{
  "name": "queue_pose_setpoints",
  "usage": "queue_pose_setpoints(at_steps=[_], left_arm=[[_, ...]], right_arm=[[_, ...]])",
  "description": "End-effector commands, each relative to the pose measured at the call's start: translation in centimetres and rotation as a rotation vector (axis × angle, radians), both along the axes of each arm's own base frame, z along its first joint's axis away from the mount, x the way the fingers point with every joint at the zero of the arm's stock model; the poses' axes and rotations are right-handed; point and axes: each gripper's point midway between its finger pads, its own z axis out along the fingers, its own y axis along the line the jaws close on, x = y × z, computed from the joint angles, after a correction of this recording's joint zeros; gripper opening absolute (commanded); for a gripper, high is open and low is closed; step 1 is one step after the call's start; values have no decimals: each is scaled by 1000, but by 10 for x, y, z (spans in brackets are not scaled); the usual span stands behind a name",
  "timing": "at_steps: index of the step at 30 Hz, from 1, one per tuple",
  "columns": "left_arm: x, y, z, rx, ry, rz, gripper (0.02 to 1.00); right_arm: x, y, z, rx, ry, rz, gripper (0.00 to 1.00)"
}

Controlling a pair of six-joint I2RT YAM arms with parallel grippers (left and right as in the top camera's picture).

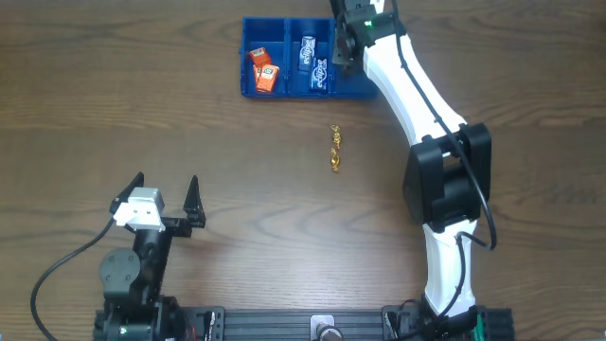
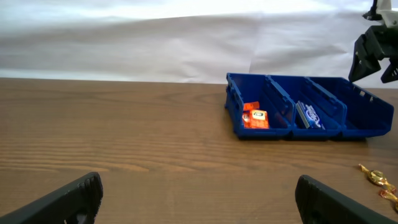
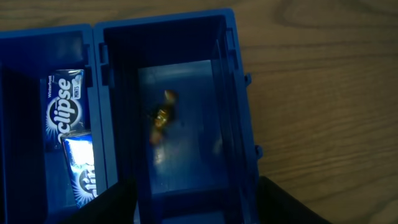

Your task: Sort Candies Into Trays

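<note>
Gold candy (image 3: 160,116) is lying in the blue tray's (image 3: 239,124) end compartment under the released right end effector (image 3: 193,208), whose spread fingers (image 3: 281,205) are clear of the tray wall if swung sideways.

Gold candy (image 3: 160,116) lies in the blue tray (image 3: 161,20) (its end compartment).

Wooden table (image 1: 142,114): blue three-bin tray (image 1: 284,93) at far side, gold candies (image 1: 335,150) nearby.
</note>
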Motion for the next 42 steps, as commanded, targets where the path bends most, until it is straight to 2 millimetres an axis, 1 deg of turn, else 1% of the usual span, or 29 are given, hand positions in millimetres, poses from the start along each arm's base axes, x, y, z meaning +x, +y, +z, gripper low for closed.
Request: queue_pose_setpoints(at_steps=[1, 4, 7, 8, 11, 13, 15, 18, 20, 24, 29, 31, 35, 37, 42], left_arm=[[-1, -2, -17, 2, 52, -17, 996], [-1, -2, -17, 2, 52, -17, 996], [-1, -2, -17, 2, 52, -17, 996], [-1, -2, -17, 2, 52, -17, 996], [-1, -2, -17, 2, 52, -17, 996], [-1, -2, -17, 2, 52, -17, 996], [-1, -2, -17, 2, 52, -17, 996], [-1, -2, -17, 2, 52, -17, 993], [-1, -2, -17, 2, 52, -17, 996], [-1, -2, -17, 2, 52, -17, 996], [-1, -2, -17, 2, 51, -17, 993], [-1, -2, -17, 2, 52, -17, 993], [-1, -2, -17, 2, 52, -17, 996], [-1, -2, -17, 2, 52, -17, 993], [-1, -2, -17, 2, 52, -17, 996]], right_arm=[[-3, 4, -6, 5, 22, 11, 634], [-9, 7, -2, 15, 35, 21, 617], [-19, 9, 11, 23, 46, 31, 579], [-26, 11, 18, 26, 53, 39, 549], [-48, 19, 34, 35, 89, 71, 544], [-69, 30, 39, 60, 146, 109, 551], [-88, 38, 38, 85, 208, 140, 557], [-109, 45, 30, 101, 296, 167, 553], [-122, 47, 20, 101, 346, 161, 546], [-149, 53, -10, 122, 466, 177, 546], [-178, 58, -45, 112, 564, 189, 551], [-187, 57, -56, 111, 592, 184, 551], [-202, 57, -71, 105, 638, 180, 551], [-207, 57, -76, 99, 652, 179, 553], [-213, 53, -87, 93, 667, 171, 553]])
